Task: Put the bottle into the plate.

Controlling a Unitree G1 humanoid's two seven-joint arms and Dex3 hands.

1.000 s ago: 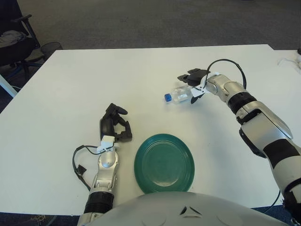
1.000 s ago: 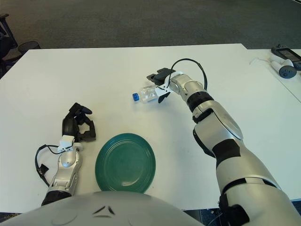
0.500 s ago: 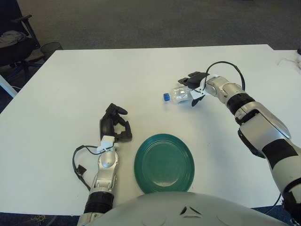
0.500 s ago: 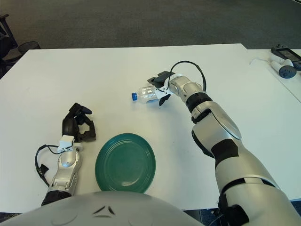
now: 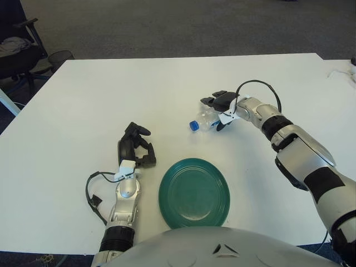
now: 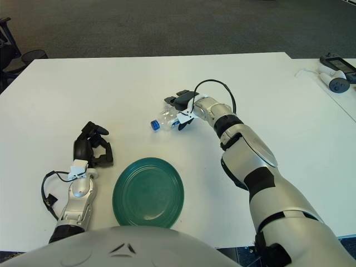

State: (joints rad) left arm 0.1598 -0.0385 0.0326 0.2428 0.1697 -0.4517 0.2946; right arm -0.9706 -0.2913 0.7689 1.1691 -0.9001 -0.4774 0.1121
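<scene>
Clear bottle (image 5: 203,119): on its side, blue cap toward green plate (image 5: 194,192), outside it.
Right hand (image 5: 219,107): fingers (image 5: 214,99) open around bottle's base.
Left hand (image 5: 134,147): left of plate, curled, holding nothing.

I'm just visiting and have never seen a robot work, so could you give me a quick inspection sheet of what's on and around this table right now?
Surface: white table, mostly bare.
Job's things: clear bottle with a blue cap, lying on its side beyond the plate; green plate at the near edge, nothing in it.
Clutter: small devices with a white cord at the far right, apparently on a neighbouring table.
Hands: right hand is open around the bottle; left hand shows left of the plate, fingers curled, holding nothing.
Cables: a black cable loops over the right wrist; another beside the left forearm.
Surroundings: grey carpet; black chair at far left.
</scene>
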